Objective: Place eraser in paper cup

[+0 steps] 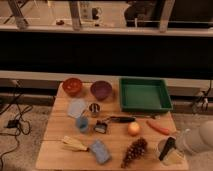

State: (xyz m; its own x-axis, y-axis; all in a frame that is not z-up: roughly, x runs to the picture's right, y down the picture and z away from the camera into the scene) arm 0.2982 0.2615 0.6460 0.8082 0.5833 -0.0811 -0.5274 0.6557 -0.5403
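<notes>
the dark gripper [167, 148] hangs well above the front right corner of the desk [55, 131], over or just beside what looks like the pale paper cup [161, 145], right of the grape bunch [134, 150]; whether it grips anything i cannot tell.

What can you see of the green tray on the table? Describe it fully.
The green tray is a shallow rectangular bin, plastic-looking, with raised walls and a flat rim. It sits level at the table's far right corner, nothing visible inside. The purple bowl stands apart on its left, the carrot lies apart in front. Only the table touches it. The robot's hand hangs well above the near right corner, away from it.
</notes>
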